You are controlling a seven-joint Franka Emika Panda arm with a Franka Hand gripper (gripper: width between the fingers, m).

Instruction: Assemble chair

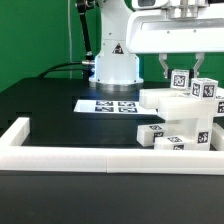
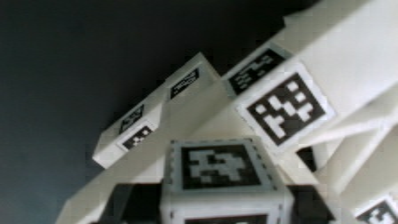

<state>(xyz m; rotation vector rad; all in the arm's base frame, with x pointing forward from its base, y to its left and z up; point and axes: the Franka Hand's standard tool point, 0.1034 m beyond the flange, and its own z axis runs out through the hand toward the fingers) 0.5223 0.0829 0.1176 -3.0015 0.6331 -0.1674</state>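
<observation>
Exterior view: the arm reaches down from above, its gripper (image 1: 180, 72) straddling a tagged cube atop the white chair (image 1: 183, 120) at this view's right. It stands on a black table (image 1: 50, 105), by the marker board (image 1: 108, 104) and a white rail (image 1: 80, 155).

Wrist view: black-and-white tags only, no readable writing; the gripper (image 2: 217, 195) closes on that cube.
</observation>
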